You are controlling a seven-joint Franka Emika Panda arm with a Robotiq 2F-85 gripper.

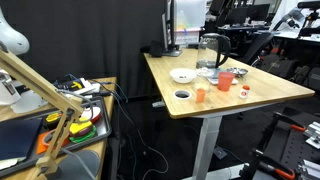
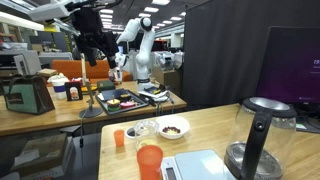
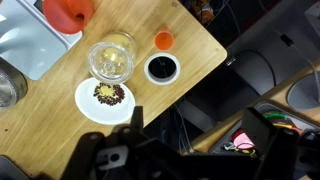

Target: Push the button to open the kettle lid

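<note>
The gripper (image 3: 196, 118) hangs with its jaws spread wide, holding nothing and touching nothing, high up just off the edge of the wooden table (image 3: 190, 30). The kettle (image 2: 262, 140) stands upright on that table, well apart from the gripper. Its black kettle lid (image 2: 268, 104) sits down on the glass body. In both exterior views the monitor is taller than the kettle on the table.

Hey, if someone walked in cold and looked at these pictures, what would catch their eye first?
Probably the tall clear glass kettle with its round black lid closed, towering over the tableware on the light wooden table. Next, the bright orange cup near a white plate of dark food, with the robot's black tool hovering high above the plate.
</note>
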